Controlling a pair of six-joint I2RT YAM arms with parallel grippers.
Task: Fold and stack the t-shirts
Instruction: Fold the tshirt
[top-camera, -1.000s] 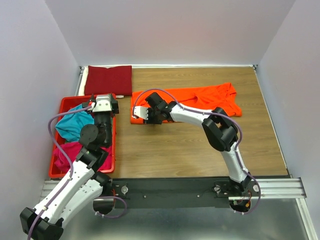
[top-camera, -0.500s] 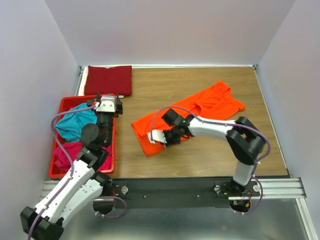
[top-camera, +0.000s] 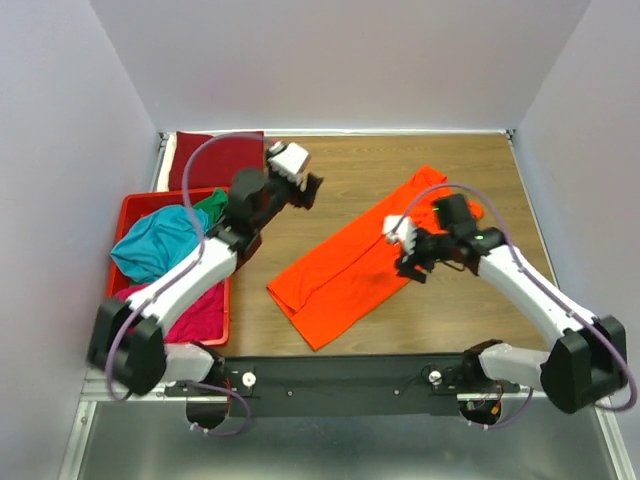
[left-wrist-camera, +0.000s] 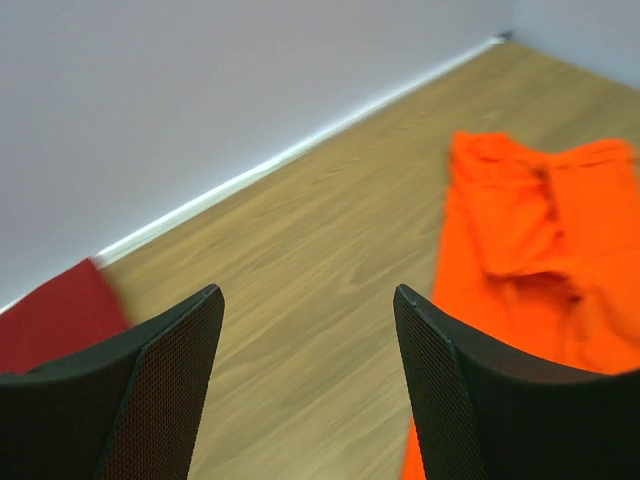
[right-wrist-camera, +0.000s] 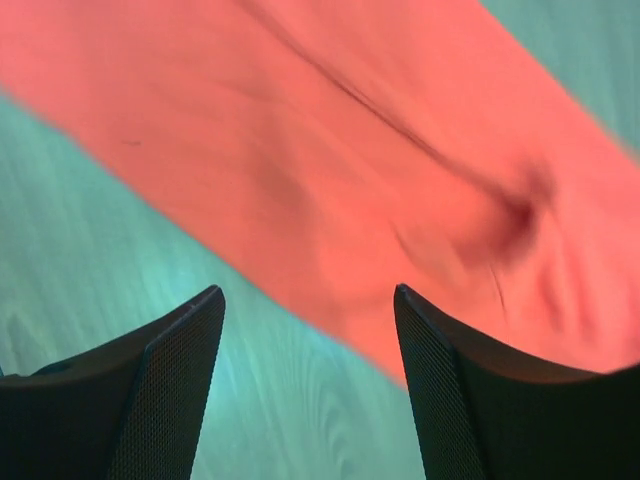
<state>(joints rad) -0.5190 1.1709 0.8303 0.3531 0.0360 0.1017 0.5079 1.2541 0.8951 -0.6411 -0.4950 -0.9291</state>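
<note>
Five tees in view; one is out on the table (top-camera: 330, 165).

- Orange t-shirt (top-camera: 340, 275): lies flat on the wood as a long, narrow strip. Its long axis runs diagonally, from the near-left end close to the arm bases up to the far-right end. The near-left end is cut straight across. The far-right end is wider and rumpled, with extra folds of cloth showing in the left wrist view (left-wrist-camera: 520, 220).
- Right gripper (top-camera: 408, 262): over the far-right half of the strip. From its own camera the gripper (right-wrist-camera: 305, 295) has its fingers spread wide, with nothing between them and only orange cloth and table below. I cannot tell whether the tips touch the cloth.
- Left gripper (top-camera: 308, 188): out over bare wood, far-left of the strip and well apart from it. Its own view (left-wrist-camera: 305, 295) shows the fingers spread and holding nothing.
- Dark red t-shirt (top-camera: 205, 160): folded, in the far-left corner.
- Red crate (top-camera: 128, 205): by the left wall, holding a teal tee (top-camera: 155, 245), a magenta tee (top-camera: 195, 315) and a bit of green tee (top-camera: 212, 203).
- Labels: both wrist views are too soft for reading any.
</note>
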